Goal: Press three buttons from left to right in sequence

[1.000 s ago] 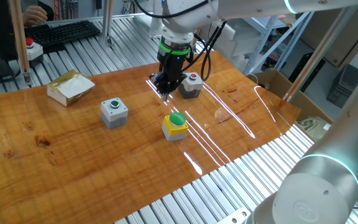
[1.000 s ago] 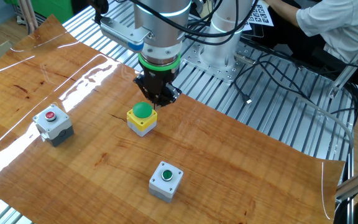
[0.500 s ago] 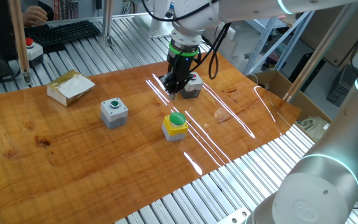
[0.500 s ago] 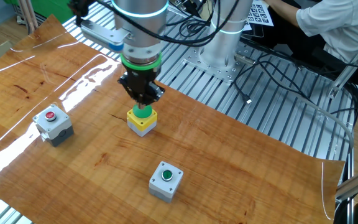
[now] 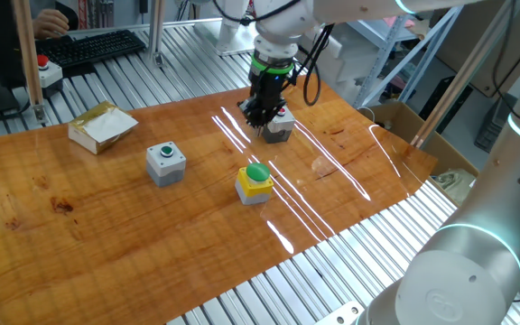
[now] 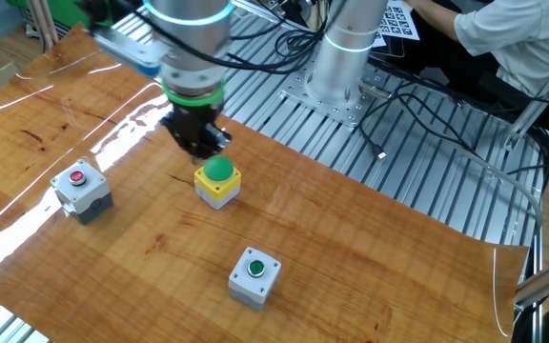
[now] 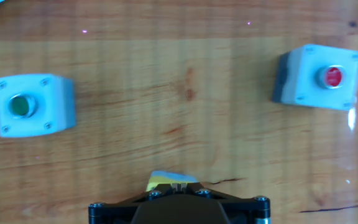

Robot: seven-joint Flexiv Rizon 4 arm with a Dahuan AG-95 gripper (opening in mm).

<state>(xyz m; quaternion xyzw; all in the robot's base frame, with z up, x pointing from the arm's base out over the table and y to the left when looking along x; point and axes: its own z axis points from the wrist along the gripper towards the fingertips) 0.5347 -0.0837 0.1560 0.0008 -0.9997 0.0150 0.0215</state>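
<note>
Wooden table [image 5: 106, 208] with three button boxes, the gripper [image 6: 196, 151] raised between the yellow one and the red-button one.

The gripper hangs above the board, touching nothing; its fingers are closed. The yellow box with the green dome [image 6: 218, 180] sits just beside and below it, only a sliver showing at the gripper's edge in the hand view. The grey box with the red button [image 6: 81, 188] lies further off to one side, partly hidden behind the gripper in one fixed view. The grey box with the green button [image 6: 254, 276] stands well apart on the other side. An open cardboard box [image 5: 103, 126] rests near the table's far corner, and a keyboard [image 5: 97, 47] lies beyond on the metal slats [image 5: 134, 68].
</note>
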